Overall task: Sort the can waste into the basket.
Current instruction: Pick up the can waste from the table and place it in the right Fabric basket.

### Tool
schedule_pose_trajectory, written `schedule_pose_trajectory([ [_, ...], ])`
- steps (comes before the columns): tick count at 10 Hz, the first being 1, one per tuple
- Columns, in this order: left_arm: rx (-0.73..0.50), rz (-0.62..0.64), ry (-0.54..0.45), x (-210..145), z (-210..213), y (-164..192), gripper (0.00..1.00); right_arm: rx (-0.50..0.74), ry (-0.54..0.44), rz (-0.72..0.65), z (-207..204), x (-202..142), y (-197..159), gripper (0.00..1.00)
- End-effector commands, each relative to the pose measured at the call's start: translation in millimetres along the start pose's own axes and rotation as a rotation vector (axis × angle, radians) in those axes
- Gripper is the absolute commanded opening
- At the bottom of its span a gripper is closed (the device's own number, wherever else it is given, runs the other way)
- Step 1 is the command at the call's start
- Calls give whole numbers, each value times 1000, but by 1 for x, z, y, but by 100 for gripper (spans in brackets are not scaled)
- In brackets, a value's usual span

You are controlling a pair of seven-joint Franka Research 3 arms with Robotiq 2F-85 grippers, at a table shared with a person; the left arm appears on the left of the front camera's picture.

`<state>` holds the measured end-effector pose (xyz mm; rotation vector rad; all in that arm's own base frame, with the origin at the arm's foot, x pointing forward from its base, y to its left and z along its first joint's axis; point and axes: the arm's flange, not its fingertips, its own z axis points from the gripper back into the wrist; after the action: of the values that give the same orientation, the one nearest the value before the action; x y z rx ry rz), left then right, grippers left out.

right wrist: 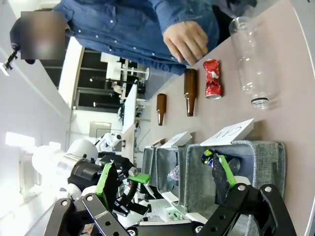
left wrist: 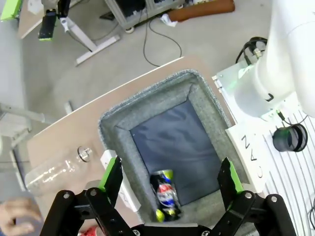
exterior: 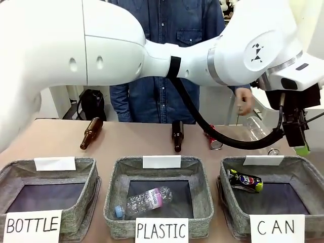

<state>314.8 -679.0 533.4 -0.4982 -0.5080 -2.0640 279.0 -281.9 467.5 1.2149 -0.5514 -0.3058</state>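
The dark and silver can [exterior: 245, 180] with a blue-red logo lies in the far left corner of the grey "CAN" basket [exterior: 307, 170]. My left gripper [exterior: 298, 144] hangs open and empty above that basket's far right side. In the left wrist view the gripper [left wrist: 170, 177] stands open, with the can [left wrist: 165, 194] on the basket's [left wrist: 142, 105] dark floor below it. The red can [exterior: 212, 137] lies on the table behind the basket. My right gripper [right wrist: 162, 178] is open and empty, looking at the red can [right wrist: 212, 78] and the basket [right wrist: 261, 157] from the side.
A clear plastic bottle [exterior: 258, 130] lies next to the red can. Two brown glass bottles [exterior: 91, 133] [exterior: 177, 135] lie farther left. The "PLASTIC" basket [exterior: 116, 177] holds a clear bottle; the "BOTTLE" basket [exterior: 86, 169] stands at left. A person's hand [exterior: 245, 101] hovers above the table's far right side.
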Motion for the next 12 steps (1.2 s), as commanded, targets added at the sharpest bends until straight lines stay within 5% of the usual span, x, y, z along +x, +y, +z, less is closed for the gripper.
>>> schedule_pose_trajectory([
  [1, -4, -16, 18, 1, 4, 9, 100, -13, 5, 6, 2, -3, 2, 100],
  [3, -33, -28, 55, -10, 34, 5, 100, -13, 5, 6, 2, -3, 2, 100],
  [6, -29, 75, 204, -95, 152, -55, 100, -13, 5, 6, 2, -3, 2, 100],
  [7, -65, 194, 216, -151, 182, -80, 100, -1, 0, 0, 0, 0, 0, 100],
  [9, -25, 493, 144, -237, 211, -119, 100, -1, 148, 49, -49, -4, 22, 100],
  [12, 100, 1009, -7, -340, 260, -185, 100, 67, 345, 143, -172, -24, 60, 100],
])
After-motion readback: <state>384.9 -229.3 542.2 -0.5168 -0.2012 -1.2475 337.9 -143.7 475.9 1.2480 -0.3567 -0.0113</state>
